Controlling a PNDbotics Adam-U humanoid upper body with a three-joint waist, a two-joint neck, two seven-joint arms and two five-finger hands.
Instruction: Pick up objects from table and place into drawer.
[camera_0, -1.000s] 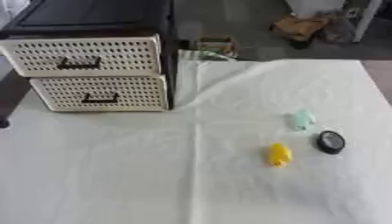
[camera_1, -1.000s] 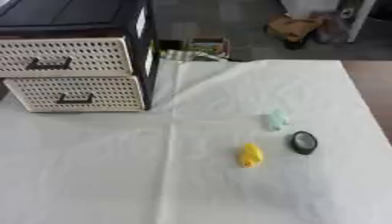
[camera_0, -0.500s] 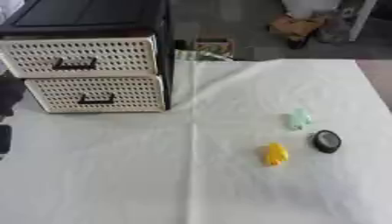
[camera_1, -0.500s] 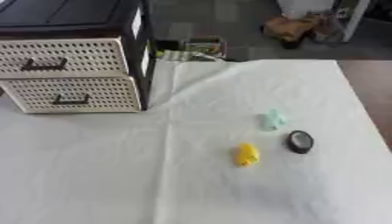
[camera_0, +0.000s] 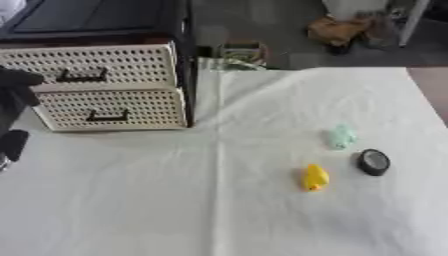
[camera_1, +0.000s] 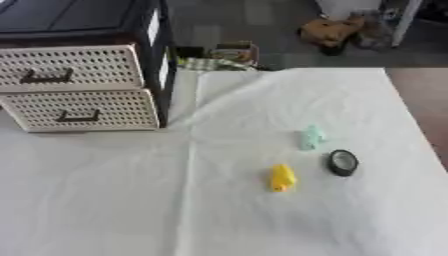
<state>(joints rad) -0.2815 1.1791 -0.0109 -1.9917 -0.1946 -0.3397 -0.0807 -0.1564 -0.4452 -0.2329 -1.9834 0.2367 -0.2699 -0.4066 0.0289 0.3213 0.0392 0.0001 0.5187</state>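
Left hand at drawer unit, objects on table

Left hand (camera_0: 16, 82) shows at left edge beside the drawer unit (camera_0: 105, 85); finger state can't be told. Both drawers closed. Yellow duck (camera_0: 315, 177), pale green toy (camera_0: 341, 136) and black round disc (camera_0: 374, 161) sit close together on white-clothed table (camera_0: 175, 200), right side.

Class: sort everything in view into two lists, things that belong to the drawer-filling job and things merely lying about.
Job: yellow toy, green toy, black disc, drawer unit, left hand.
Lying about: brown bundle and small box, both on the floor beyond the table.
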